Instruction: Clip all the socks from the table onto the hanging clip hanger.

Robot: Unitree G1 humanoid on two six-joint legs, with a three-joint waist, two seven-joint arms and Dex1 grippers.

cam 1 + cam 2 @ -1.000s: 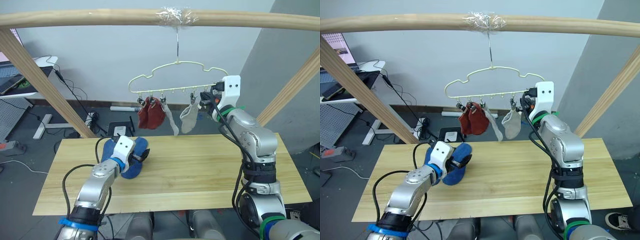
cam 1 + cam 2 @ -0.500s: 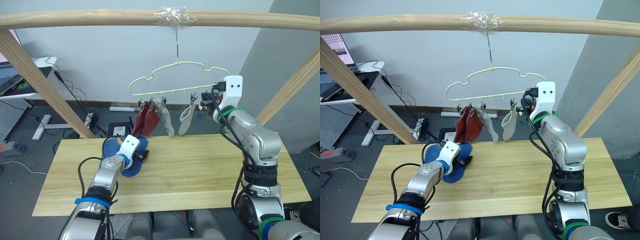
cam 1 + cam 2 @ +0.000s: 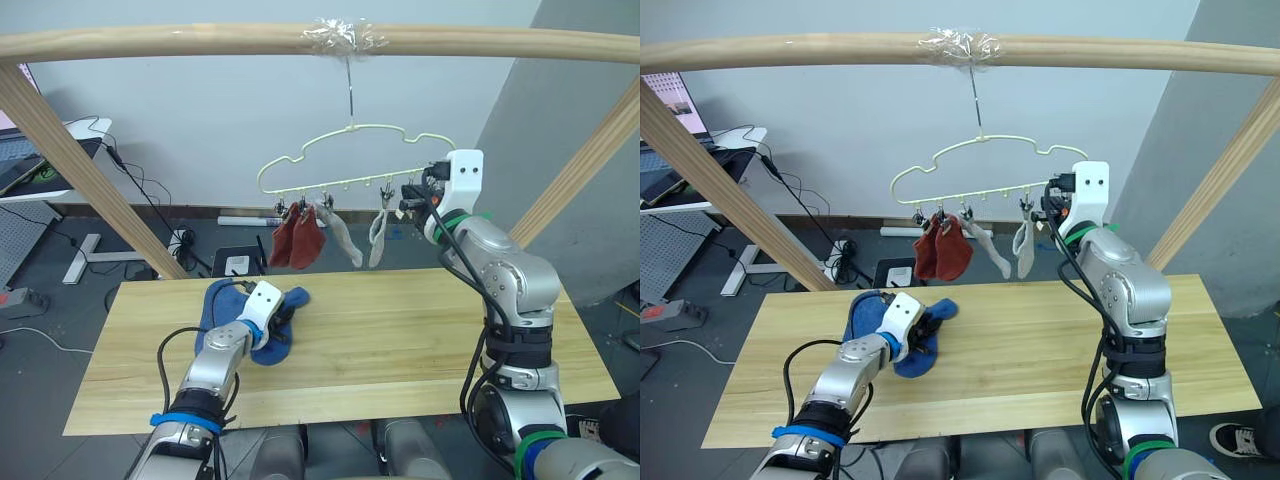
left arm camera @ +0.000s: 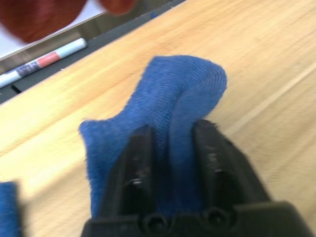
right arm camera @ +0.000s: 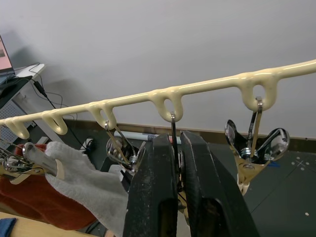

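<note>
Rust-red socks (image 3: 296, 240): two, hanging
Grey socks (image 3: 345, 240): two, hanging
Blue socks (image 3: 275, 330): two, on the table
Clip hanger (image 3: 350, 155): one
Grippers: two

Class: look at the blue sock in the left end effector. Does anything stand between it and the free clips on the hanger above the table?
Nothing visible blocks the way. The left end effector pinches a blue sock on the table; open air separates it from the clip hanger.

Left arm reaches low and forward, its claw (image 4: 170, 148) pinched tight on a fold of blue sock (image 4: 168, 98) — right arm raised, claw (image 5: 178, 148) fingers pressed together.
</note>
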